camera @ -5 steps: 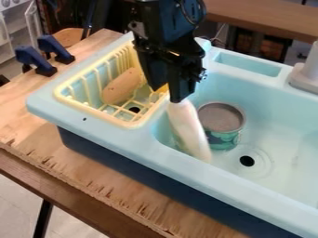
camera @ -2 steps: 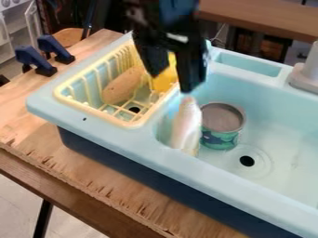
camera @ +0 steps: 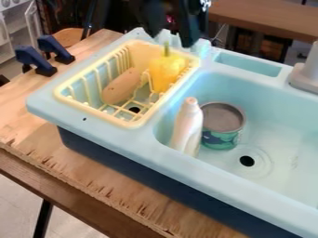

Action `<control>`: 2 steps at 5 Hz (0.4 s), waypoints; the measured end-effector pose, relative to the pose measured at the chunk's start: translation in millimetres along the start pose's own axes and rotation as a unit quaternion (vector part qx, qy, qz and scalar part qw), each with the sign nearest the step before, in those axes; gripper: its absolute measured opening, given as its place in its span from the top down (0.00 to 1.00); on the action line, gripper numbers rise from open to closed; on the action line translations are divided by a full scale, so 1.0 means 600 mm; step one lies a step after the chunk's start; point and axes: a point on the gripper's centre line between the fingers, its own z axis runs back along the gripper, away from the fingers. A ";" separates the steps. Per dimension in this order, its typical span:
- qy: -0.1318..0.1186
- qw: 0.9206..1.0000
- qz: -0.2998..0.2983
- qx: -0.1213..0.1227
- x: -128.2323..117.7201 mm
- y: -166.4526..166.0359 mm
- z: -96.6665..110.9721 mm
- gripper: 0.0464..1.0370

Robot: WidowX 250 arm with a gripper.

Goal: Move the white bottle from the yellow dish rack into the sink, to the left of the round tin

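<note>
Your hand (camera: pixel 171 41) is wide, near the yellow pepper (camera: pixel 165 73) in the rack (camera: pixel 131 124); farther from it, the white bottle (camera: pixel 187 128) is beside the can (camera: pixel 222 139).

The sink (camera: pixel 217 181) is pale aqua up top with a dark navy side. Drying rack's (camera: pixel 62 95) light yellow, the pepper (camera: pixel 165 72) in it bright yellow with a green stem, plus a tan-brown oval piece (camera: pixel 122 87). Bottle's (camera: pixel 186 128) basically cream-white. Can's (camera: pixel 220 135) teal with darker blue shapes, grey-brown inside. Clamps (camera: pixel 37 60) are navy and black.
</note>
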 end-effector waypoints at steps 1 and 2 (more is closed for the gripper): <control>0.000 1.000 0.001 -0.002 0.000 -0.001 0.000 0.03; 0.001 1.000 0.000 0.000 0.000 0.000 0.000 0.03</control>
